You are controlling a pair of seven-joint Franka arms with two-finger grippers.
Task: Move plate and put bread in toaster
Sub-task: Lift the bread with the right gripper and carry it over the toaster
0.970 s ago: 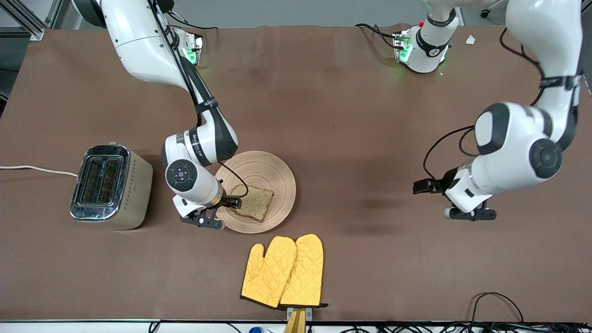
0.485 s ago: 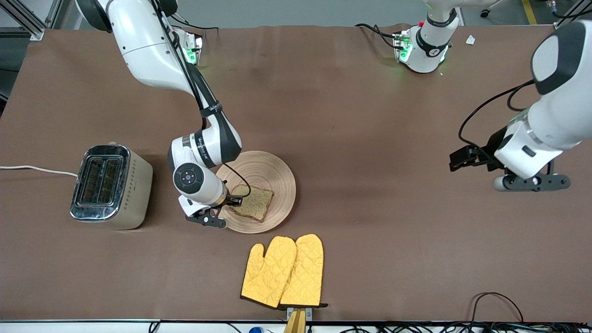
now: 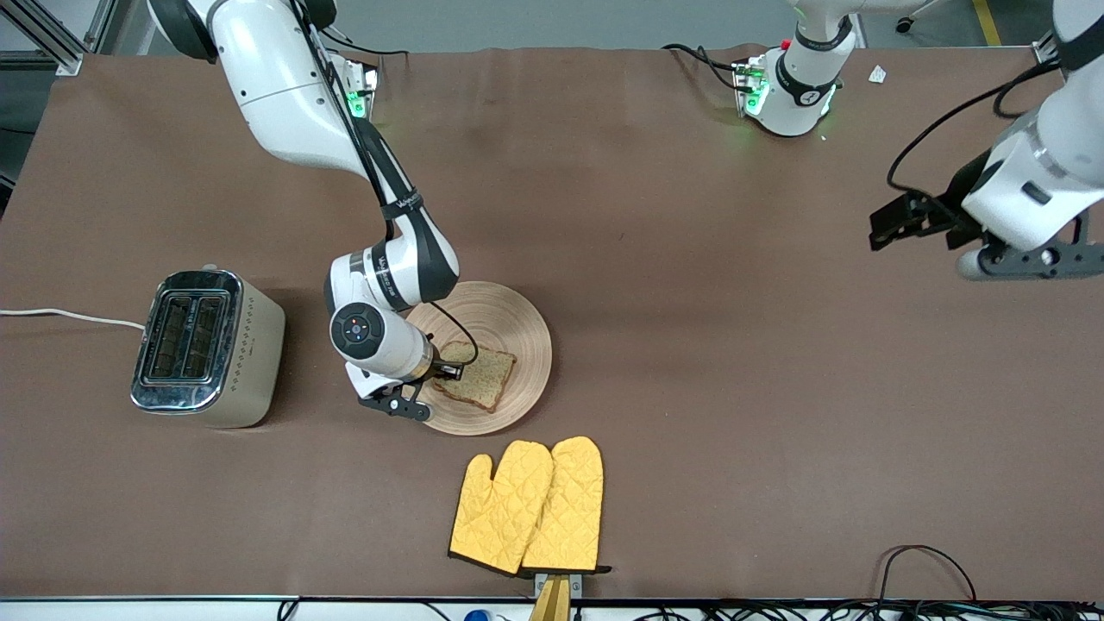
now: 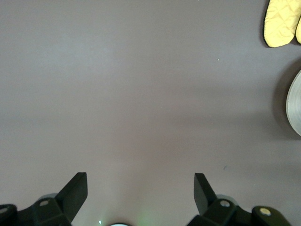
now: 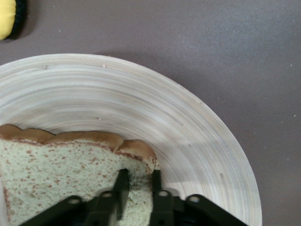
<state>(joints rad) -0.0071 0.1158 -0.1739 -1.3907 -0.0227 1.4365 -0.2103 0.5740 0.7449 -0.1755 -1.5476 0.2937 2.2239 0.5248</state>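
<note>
the right gripper [image 5: 137, 181], lower centre of frame, is pinching the bread [image 5: 61, 179] edge; soft, light, crumbly. the left gripper [image 4: 140, 190] is rising away, fingers wide, empty.

Plates: I count one plate [image 3: 509, 323].
Bread: I count one bread [image 3: 479, 379] slice.
Toasters: I count one toaster [image 3: 207, 348], and I see two slots in its top.
Oven mitts: I count two yellow oven mitts [image 3: 528, 504].
Arms: I operate two.
Grippers: I count two, the left gripper [image 3: 1031, 260] and the right gripper [image 3: 412, 403].
</note>
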